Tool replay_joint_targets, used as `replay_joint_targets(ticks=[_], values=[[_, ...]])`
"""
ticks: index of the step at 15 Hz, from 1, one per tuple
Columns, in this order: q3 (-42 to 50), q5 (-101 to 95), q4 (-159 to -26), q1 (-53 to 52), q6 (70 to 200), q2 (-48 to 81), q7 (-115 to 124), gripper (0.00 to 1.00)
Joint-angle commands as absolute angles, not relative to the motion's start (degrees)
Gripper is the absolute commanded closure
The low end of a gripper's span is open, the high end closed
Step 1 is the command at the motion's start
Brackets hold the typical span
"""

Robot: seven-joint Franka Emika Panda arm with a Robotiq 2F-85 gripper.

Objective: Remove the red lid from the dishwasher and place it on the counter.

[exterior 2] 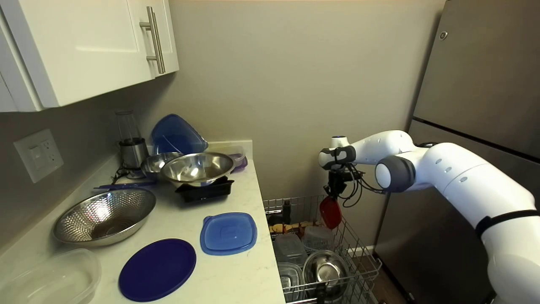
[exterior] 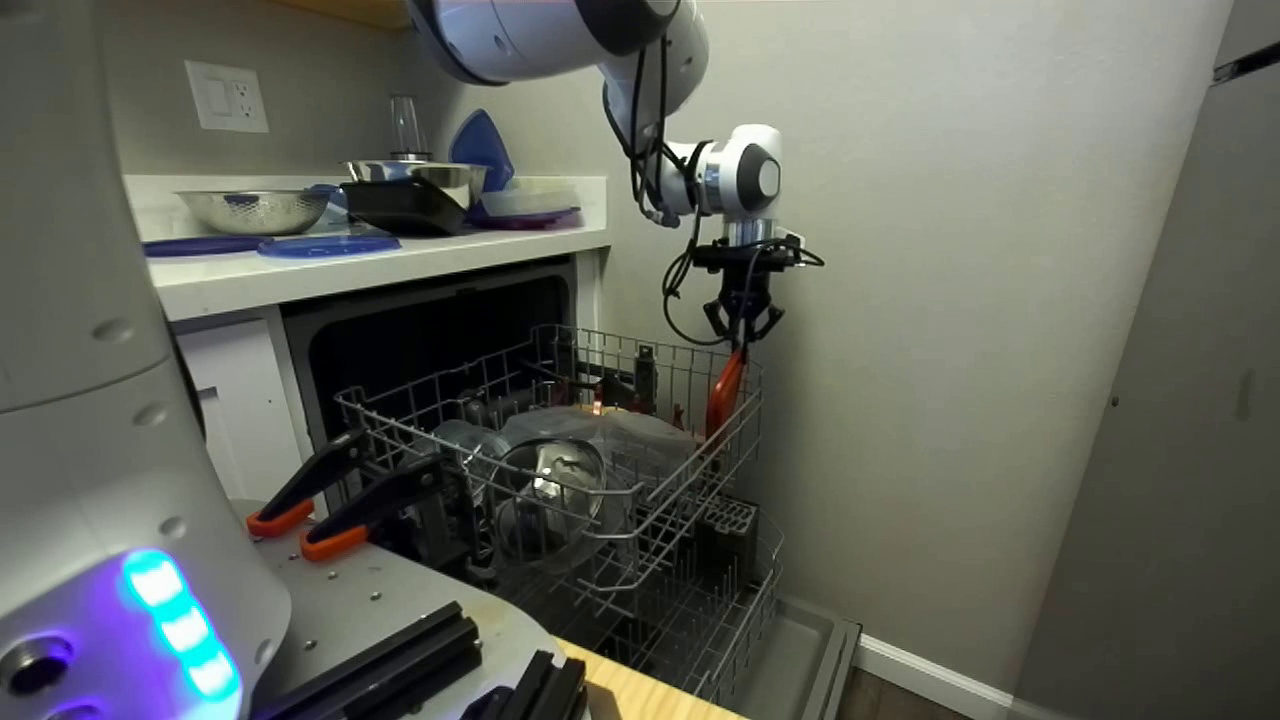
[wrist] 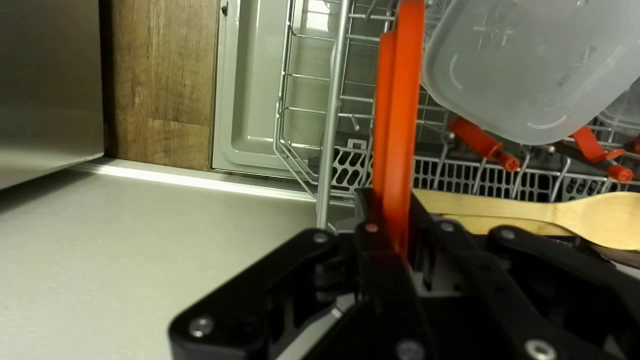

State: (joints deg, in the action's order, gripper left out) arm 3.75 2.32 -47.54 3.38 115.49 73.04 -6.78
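My gripper (exterior: 742, 338) is shut on the upper edge of the red lid (exterior: 725, 392). The lid hangs upright and slightly tilted at the far right corner of the dishwasher's pulled-out upper rack (exterior: 688, 515). In an exterior view its broad face shows as a red lid (exterior 2: 330, 212) under the dark gripper (exterior 2: 333, 195). From the wrist, the lid (wrist: 406, 95) is a narrow strip between the fingers (wrist: 367, 210). Whether its lower end touches the wires is unclear. The dishwasher (exterior: 440, 335) has a dark interior; the white counter (exterior 2: 236, 276) runs beside it.
Clear plastic containers (exterior 2: 291, 249) and a metal bowl (exterior 2: 325, 270) sit in the rack, with wooden spoons (wrist: 505, 207) at its far side. The counter bears a colander (exterior 2: 105, 215), metal bowl (exterior 2: 198, 169), blue lid (exterior 2: 228, 233) and dark blue lid (exterior 2: 157, 270). A wall stands close behind the gripper.
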Motion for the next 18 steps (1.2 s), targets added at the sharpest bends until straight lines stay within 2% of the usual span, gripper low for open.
replay_joint_targets(ticks=[1, 13, 16, 18], values=[[2.94, 3.01, -51.31, 3.35, 115.11, 68.89, -7.35, 0.95], [-1.04, 3.68, -49.14, 4.43, 100.92, 62.26, -15.21, 0.95], [-2.76, 4.5, -49.19, 4.79, 98.67, 62.75, -17.49, 1.0], [-3.34, 4.74, -49.27, 4.9, 97.96, 63.0, -18.03, 1.0]])
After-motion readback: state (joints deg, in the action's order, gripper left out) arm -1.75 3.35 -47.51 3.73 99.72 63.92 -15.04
